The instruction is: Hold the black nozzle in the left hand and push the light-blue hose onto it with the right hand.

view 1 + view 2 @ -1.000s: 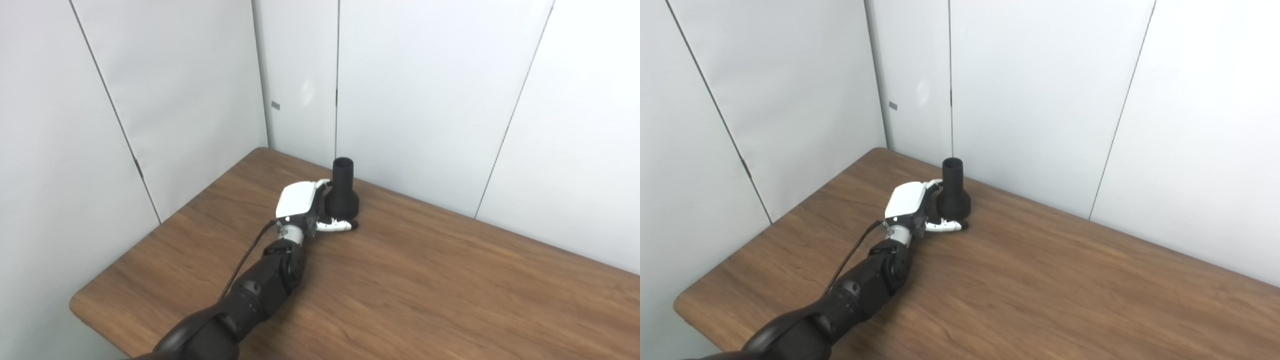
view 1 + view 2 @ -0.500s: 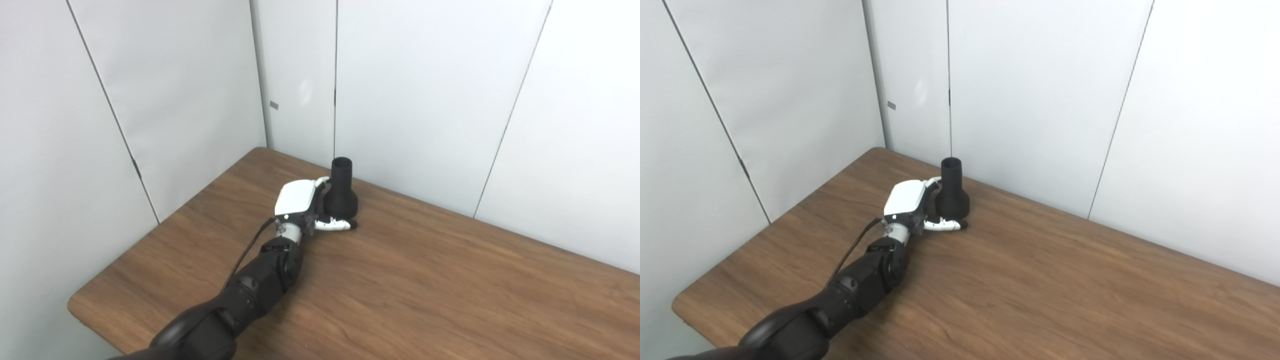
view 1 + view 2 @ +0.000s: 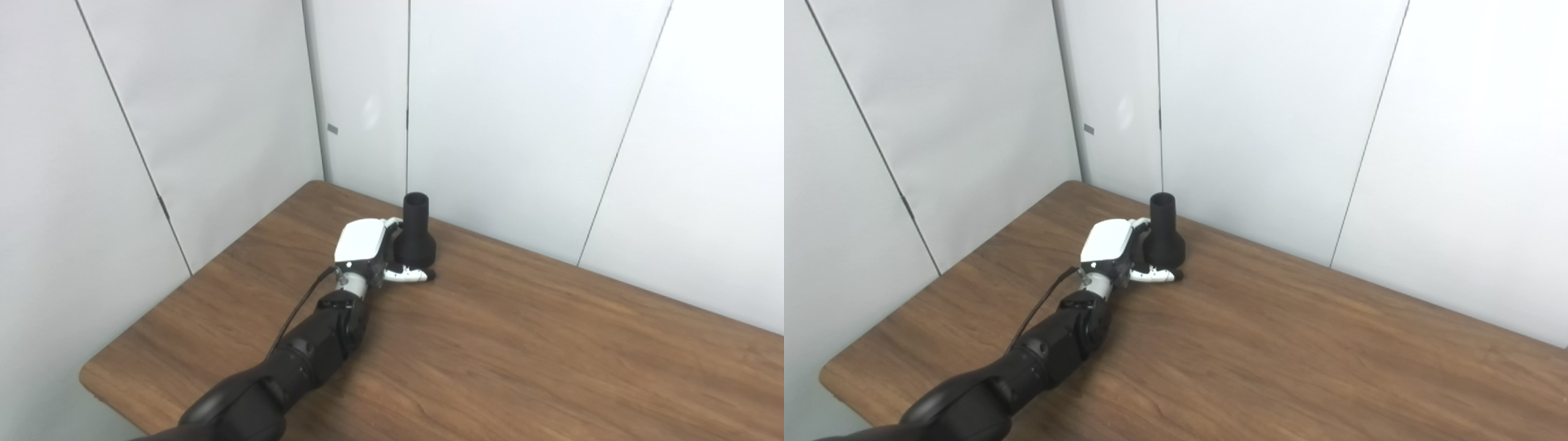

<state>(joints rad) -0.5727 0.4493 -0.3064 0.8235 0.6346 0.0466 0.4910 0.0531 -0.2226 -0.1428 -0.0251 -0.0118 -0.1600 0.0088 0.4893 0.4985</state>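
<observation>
In the left eye view, the black nozzle (image 3: 415, 240) stands upright on the wooden table (image 3: 551, 355), wide base down and narrow open neck up, near the far corner by the white wall panels (image 3: 508, 122). The left hand (image 3: 371, 252) wraps its base, thumb (image 3: 409, 277) in front, though whether it truly grips is unclear. In the right eye view, the same hand (image 3: 1118, 248) touches the nozzle (image 3: 1164, 237); the dark forearm (image 3: 1053, 343) reaches in from lower left.

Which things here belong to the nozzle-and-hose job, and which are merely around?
Belonging to the job:
black nozzle, upright on the table
left hand, beside it

Merely around:
table
wall panels

Hose and right hand: not in view.
</observation>
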